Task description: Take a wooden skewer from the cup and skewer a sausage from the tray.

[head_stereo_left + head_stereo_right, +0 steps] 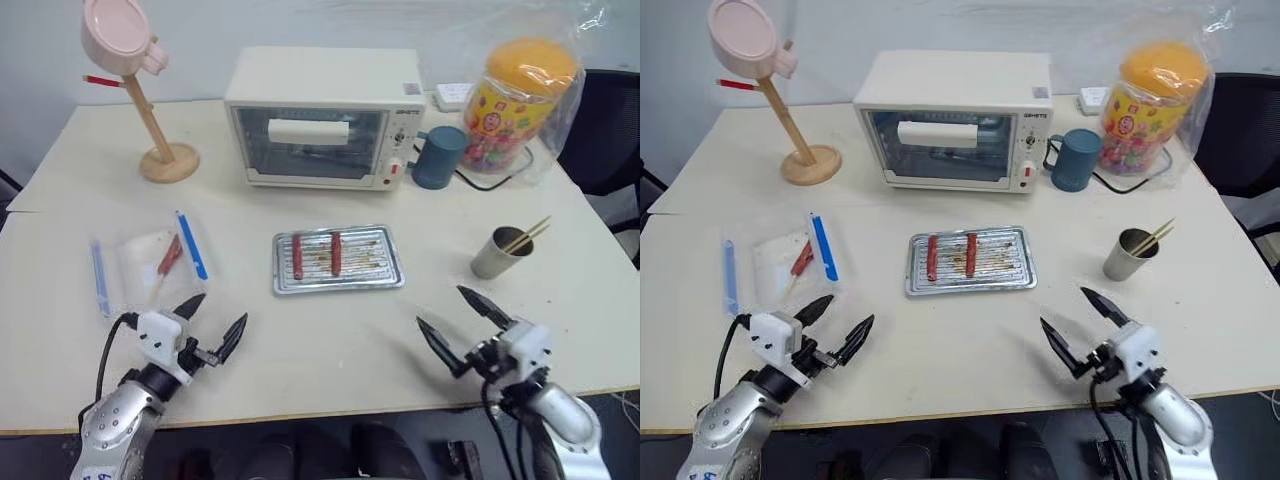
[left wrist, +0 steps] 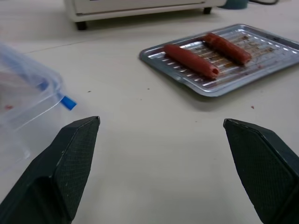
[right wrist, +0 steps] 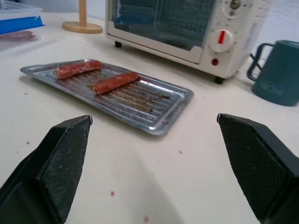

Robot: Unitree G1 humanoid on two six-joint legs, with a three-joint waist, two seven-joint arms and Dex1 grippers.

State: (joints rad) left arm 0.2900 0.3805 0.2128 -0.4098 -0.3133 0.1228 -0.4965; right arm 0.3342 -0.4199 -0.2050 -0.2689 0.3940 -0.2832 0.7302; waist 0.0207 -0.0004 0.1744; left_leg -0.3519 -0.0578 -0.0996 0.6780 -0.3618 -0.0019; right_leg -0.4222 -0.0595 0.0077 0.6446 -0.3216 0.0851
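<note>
A shiny metal tray (image 1: 385, 268) lies mid-table with two reddish-brown sausages (image 1: 297, 256) (image 1: 336, 253) side by side in its left half. To its right stands a small grey steel cup (image 1: 493, 257) with thin wooden skewers (image 1: 527, 235) leaning out of it. My left gripper (image 1: 209, 322) hovers open near the table's front edge, left of the tray. Open too, my right gripper (image 1: 462, 322) hangs near the front edge, in front of the cup. Both wrist views show the tray (image 2: 273, 70) (image 3: 175, 105) ahead between wide black fingers (image 2: 70, 163) (image 3: 60, 163).
A white toaster oven (image 1: 320, 115) stands at the back, a teal mug (image 1: 437, 157) and a candy jar in a plastic bag (image 1: 520, 100) to its right. A wooden stand with a pink mug (image 1: 150, 90) is back left. A clear bag with blue strips (image 1: 150, 262) lies left.
</note>
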